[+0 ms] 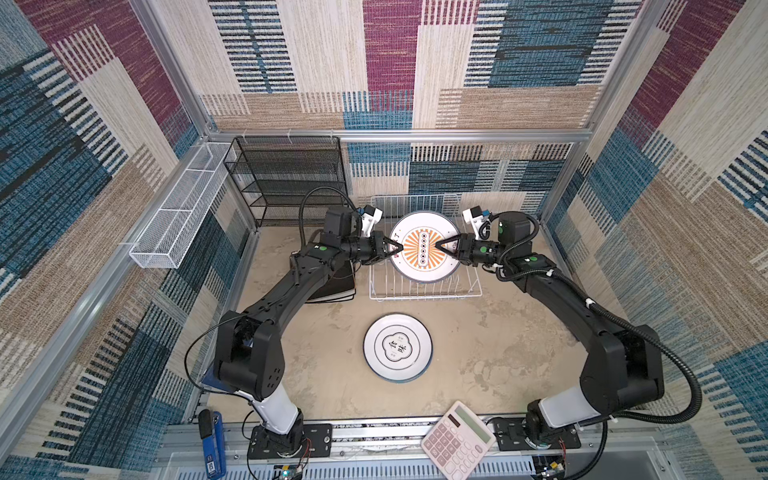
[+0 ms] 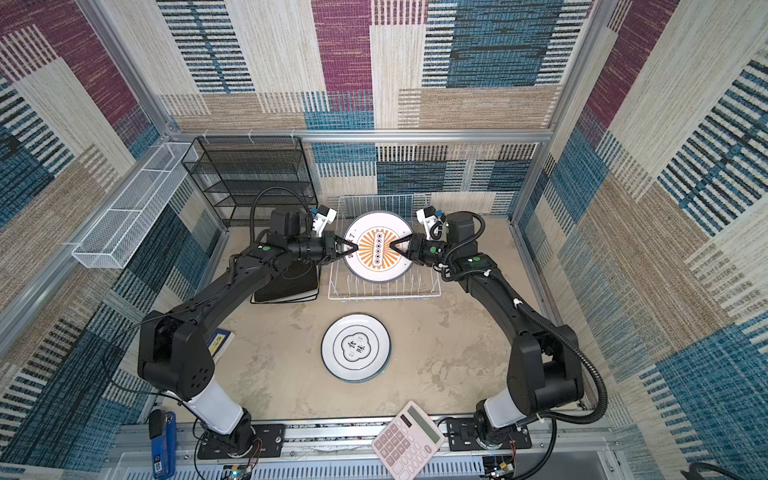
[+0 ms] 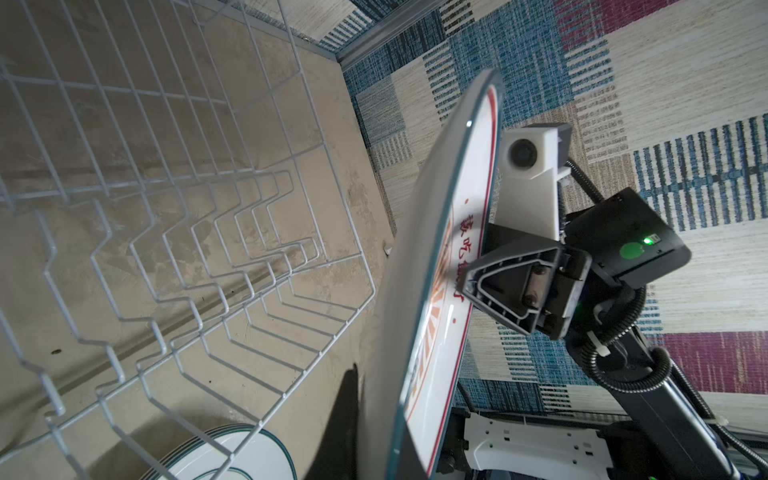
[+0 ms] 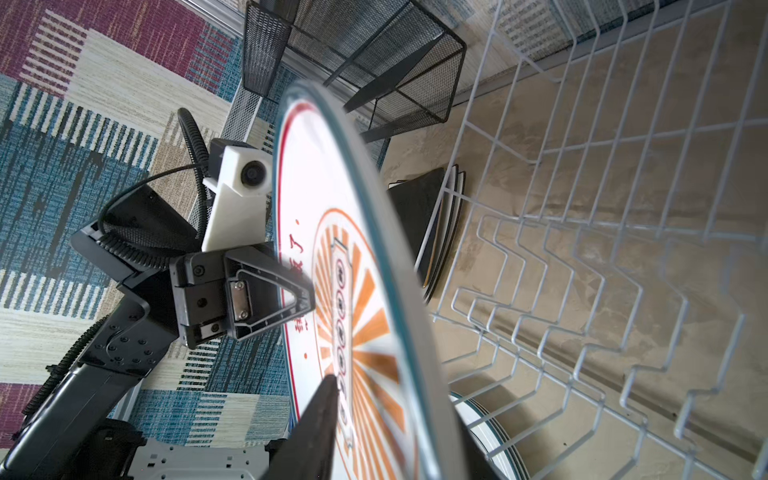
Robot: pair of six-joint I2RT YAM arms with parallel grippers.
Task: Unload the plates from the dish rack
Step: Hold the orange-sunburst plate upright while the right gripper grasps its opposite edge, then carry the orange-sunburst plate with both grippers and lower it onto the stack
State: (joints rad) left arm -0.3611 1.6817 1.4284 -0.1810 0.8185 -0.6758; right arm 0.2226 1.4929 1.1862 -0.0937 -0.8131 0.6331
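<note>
White wire dish rack (image 1: 415, 204), one; orange-printed plate (image 1: 424, 249) at it, one.

- The left arm (image 1: 266, 299) and the right arm (image 1: 557, 291) are matt black with rounded, bulky joint housings.
- The lowest link of each arm is a glossy white sleeve (image 1: 279, 405) above a black base plate (image 1: 320, 438).
- A ribbed black conduit (image 1: 685, 374) runs along the right arm, and a similar hose (image 4: 193, 141) runs along the left.
- Each wrist carries a white camera housing (image 4: 241, 187) with a dark round lens.
- A round green marking (image 3: 631, 250) sits on the black wrist box, with a small lit green light beside it.
- The jaws are black, triangular hollow frames; a silver bracket (image 4: 240, 299) with two screws fastens one at its root.
</note>
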